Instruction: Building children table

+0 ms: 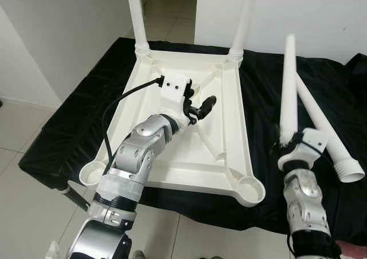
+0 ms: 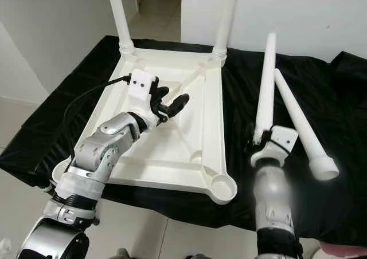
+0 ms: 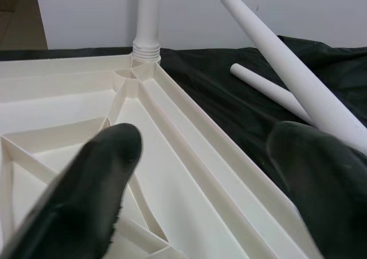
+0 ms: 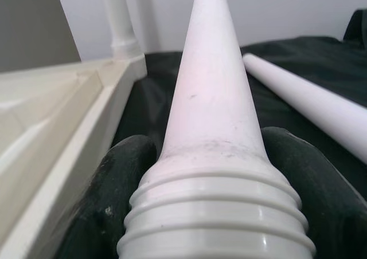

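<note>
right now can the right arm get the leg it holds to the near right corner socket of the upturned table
Probably yes. The right end effector grips the white tapered plastic leg beside the upturned white plastic tabletop, and its round near-right socket sits open with nothing between them.

Home interior: tiled floor (image 1: 23, 133), plain white walls (image 1: 63, 30), doorway (image 1: 169, 7) (hallway beyond).

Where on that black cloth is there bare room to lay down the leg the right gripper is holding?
Bare cloth lies between the tabletop and the loose leg, and along the far right edge. The held leg is in the right gripper. Crowded: the tabletop's middle, under the left gripper.
</note>
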### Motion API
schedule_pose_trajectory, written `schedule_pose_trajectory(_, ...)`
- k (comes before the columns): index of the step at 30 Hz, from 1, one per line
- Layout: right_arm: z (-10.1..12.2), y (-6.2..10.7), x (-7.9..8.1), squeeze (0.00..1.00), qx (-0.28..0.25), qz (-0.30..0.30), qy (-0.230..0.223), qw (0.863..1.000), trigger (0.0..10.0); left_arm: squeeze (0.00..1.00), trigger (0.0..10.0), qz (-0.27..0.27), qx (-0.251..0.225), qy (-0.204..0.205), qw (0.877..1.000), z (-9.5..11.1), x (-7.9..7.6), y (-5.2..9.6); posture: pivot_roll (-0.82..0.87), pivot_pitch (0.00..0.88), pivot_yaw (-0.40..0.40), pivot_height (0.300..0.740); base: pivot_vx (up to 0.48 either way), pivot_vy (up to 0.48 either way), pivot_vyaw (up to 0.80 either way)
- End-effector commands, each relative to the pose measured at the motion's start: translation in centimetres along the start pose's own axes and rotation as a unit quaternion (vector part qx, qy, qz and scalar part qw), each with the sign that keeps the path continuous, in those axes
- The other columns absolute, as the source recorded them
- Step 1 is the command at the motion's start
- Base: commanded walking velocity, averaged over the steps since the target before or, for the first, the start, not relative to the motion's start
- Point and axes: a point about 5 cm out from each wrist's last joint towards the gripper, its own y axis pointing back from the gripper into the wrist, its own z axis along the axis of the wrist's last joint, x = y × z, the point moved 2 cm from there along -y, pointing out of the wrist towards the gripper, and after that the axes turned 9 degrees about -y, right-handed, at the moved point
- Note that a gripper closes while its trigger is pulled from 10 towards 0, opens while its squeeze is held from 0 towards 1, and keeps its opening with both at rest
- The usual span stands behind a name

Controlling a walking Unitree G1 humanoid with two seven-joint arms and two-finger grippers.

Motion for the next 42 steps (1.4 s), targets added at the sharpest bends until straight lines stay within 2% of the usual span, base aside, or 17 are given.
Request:
schedule_pose_trajectory(1,1.3,-0.5,-0.1,0.0,-0.035,-0.005,-0.002,0.999,10.0,1.0,10.0,-0.066,-0.009,-0.005,0.998,0.3,-0.8,-0.2,-0.04,0.0,0.023,0.74,0.0,0.0,0.0)
schedule_pose_trajectory(4,2.3,-0.8,0.3,0.0,-0.063,-0.002,0.0,0.998,10.0,1.0,10.0,-0.066,-0.01,-0.01,0.998,0.6,-0.7,-0.3,-0.04,0.0,0.027,0.74,0.0,0.0,0.0)
schedule_pose_trajectory(7,3.7,-1.0,1.1,0.0,-0.102,0.016,0.003,0.995,10.0,1.0,10.0,-0.069,-0.015,0.009,0.997,1.1,-0.4,-0.5,-0.04,0.0,0.029,0.74,0.0,0.0,0.0)
schedule_pose_trajectory(8,4.1,-1.1,1.4,0.0,-0.114,0.022,0.003,0.993,10.0,0.0,10.0,-0.071,-0.017,0.017,0.997,1.3,-0.3,-0.6,-0.04,0.0,0.033,0.74,0.0,0.0,0.0)
schedule_pose_trajectory(9,4.1,-1.1,1.4,0.0,-0.114,0.022,0.003,0.993,10.0,0.0,10.0,-0.071,-0.017,0.017,0.997,1.3,-0.3,-0.6,-0.04,0.0,0.033,0.74,0.0,0.0,0.0)
schedule_pose_trajectory(12,6.2,-1.1,2.5,0.0,-0.166,0.047,0.012,0.985,10.0,0.0,10.0,-0.084,-0.021,0.034,0.996,1.7,-0.2,-0.6,-0.04,0.0,0.033,0.74,0.0,0.0,0.0)
schedule_pose_trajectory(14,7.8,-1.0,3.9,0.0,-0.203,0.079,0.019,0.976,10.0,0.0,10.0,-0.096,-0.022,0.042,0.994,1.9,-0.1,-0.6,-0.04,0.0,0.034,0.74,0.0,0.0,0.0)
schedule_pose_trajectory(15,7.8,-1.0,3.9,0.0,-0.203,0.079,0.019,0.976,10.0,0.0,10.0,-0.096,-0.022,0.042,0.994,1.9,-0.1,-0.6,-0.04,0.0,0.034,0.74,0.0,0.0,0.0)
schedule_pose_trajectory(18,8.7,-0.6,6.0,0.0,-0.221,0.132,0.026,0.966,10.0,0.0,10.0,-0.123,-0.025,0.077,0.989,2.1,-0.2,-0.5,-0.04,0.0,0.037,0.74,0.0,0.0,0.0)
schedule_pose_trajectory(21,8.8,-0.5,6.5,0.0,-0.223,0.143,0.024,0.964,10.0,0.0,10.0,-0.135,-0.031,0.091,0.986,2.4,-0.2,-0.4,-0.04,0.0,0.038,0.74,0.0,0.0,0.0)
schedule_pose_trajectory(24,8.7,-0.2,7.6,0.0,-0.218,0.173,0.022,0.96,10.0,0.0,10.0,-0.161,-0.043,0.116,0.979,2.9,-0.3,-0.1,-0.04,0.0,0.038,0.74,0.0,0.0,0.0)
schedule_pose_trajectory(25,8.3,0.1,8.3,0.0,-0.208,0.194,0.02,0.958,10.0,0.0,10.0,-0.182,-0.045,0.143,0.972,3.1,-0.3,0.1,-0.04,0.0,0.037,0.74,0.0,0.0,0.0)
schedule_pose_trajectory(26,8.3,0.1,8.3,0.0,-0.208,0.194,0.02,0.958,10.0,0.0,10.0,-0.182,-0.045,0.143,0.972,3.1,-0.3,0.1,-0.04,0.0,0.037,0.74,0.0,0.0,0.0)
schedule_pose_trajectory(32,5.6,1.2,10.1,0.0,-0.142,0.274,0.039,0.95,10.0,0.0,10.0,-0.228,-0.079,0.228,0.943,4.5,0.2,0.5,-0.04,0.0,0.037,0.74,0.0,0.0,0.0)
schedule_pose_trajectory(34,5.6,1.2,10.1,0.0,-0.142,0.274,0.039,0.95,10.0,0.0,10.0,-0.228,-0.079,0.228,0.943,4.5,0.2,0.5,-0.04,0.0,0.037,0.74,0.0,0.0,0.0)
schedule_pose_trajectory(38,4.0,1.8,10.7,0.0,-0.104,0.302,0.044,0.947,10.0,0.0,10.0,-0.253,-0.095,0.266,0.925,5.2,0.3,0.9,-0.04,0.0,0.034,0.74,0.0,0.0,0.0)
schedule_pose_trajectory(42,3.1,2.3,11.1,0.0,-0.083,0.32,0.048,0.942,10.0,0.0,10.0,-0.263,-0.097,0.277,0.919,5.4,0.3,1.2,-0.04,0.0,0.032,0.74,0.0,0.0,0.0)
